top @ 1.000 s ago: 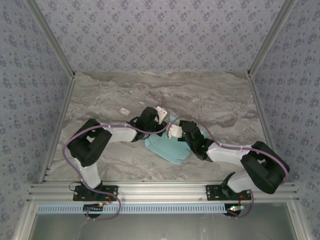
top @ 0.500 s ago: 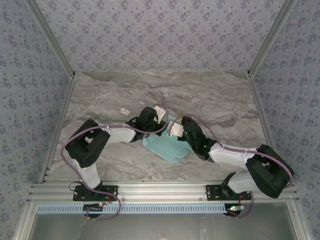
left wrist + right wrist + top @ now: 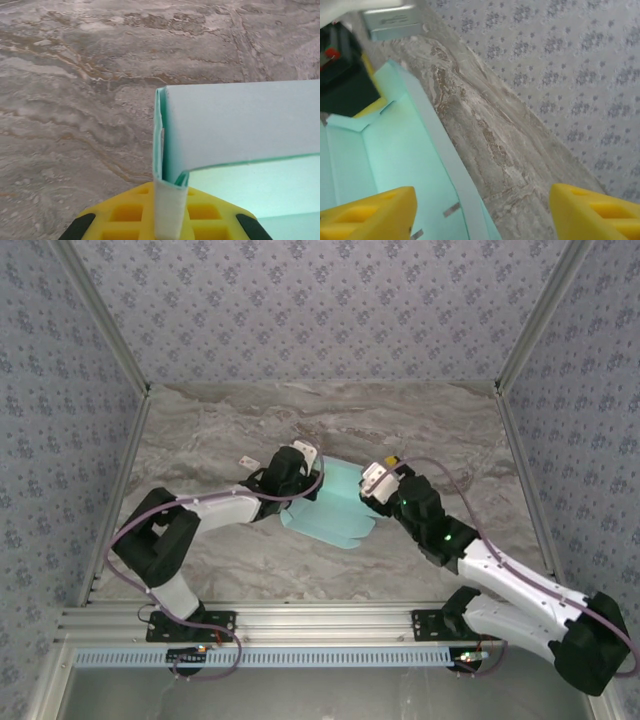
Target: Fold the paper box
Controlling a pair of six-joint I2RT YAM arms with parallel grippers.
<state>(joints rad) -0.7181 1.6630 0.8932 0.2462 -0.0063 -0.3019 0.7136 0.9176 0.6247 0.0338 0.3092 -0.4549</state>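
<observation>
The paper box (image 3: 335,508) is a light blue, partly folded sheet lying mid-table between the two arms. My left gripper (image 3: 306,464) is at its left far corner, shut on a doubled-over wall. In the left wrist view the gripper (image 3: 169,202) pinches that folded edge of the box (image 3: 240,125), whose panel runs off to the right. My right gripper (image 3: 379,479) hovers at the box's right edge, apart from it. In the right wrist view its yellow fingers (image 3: 367,215) stand wide open, with the box's raised side wall (image 3: 395,150) and bare table between them.
A tiny white tag (image 3: 248,462) lies on the marble table (image 3: 450,440) left of my left gripper. Patterned walls close in the table at the back and both sides. The left arm's black body (image 3: 342,75) shows beyond the box in the right wrist view.
My right gripper has opened, let go of the box and drawn back to the right. The left gripper has kept its grip and shifted slightly left with the box.
</observation>
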